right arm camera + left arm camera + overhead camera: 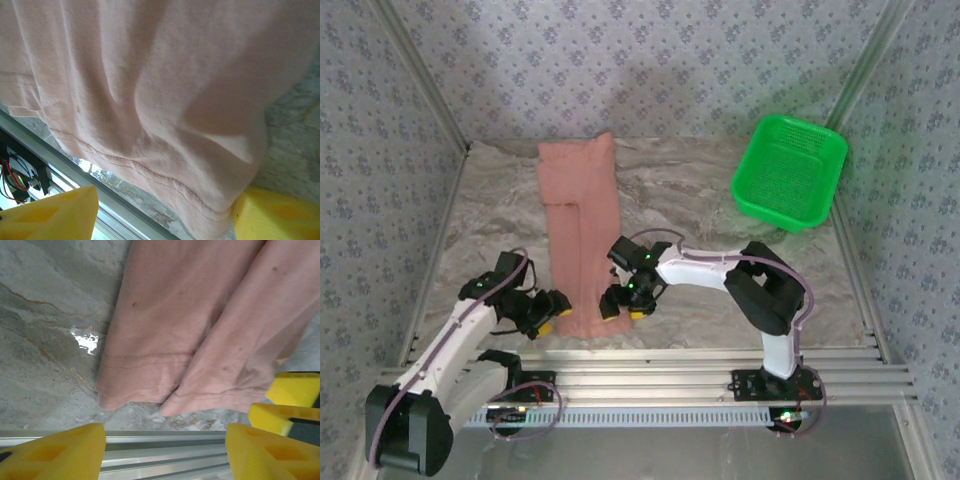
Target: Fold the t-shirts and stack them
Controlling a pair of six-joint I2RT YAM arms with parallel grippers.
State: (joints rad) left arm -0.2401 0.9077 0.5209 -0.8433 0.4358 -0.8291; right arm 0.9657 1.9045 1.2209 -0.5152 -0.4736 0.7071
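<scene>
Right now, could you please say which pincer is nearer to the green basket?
The right. The right pincer is beside the t-shirt, at its near right corner, in front and left of the green basket; the left pincer is at its near left corner, farther away.

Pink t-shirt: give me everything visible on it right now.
The t-shirt is dusty salmon-pink soft knit, folded lengthwise into a narrow strip of overlapping layers. It lies flat on the marble-look table, running from the far edge to near the rail. Its stitched hem, slightly rumpled, is at the near end. The left pincer stands open by the near left corner, and the right pincer stands open at the near right corner; contact is unclear.
</scene>
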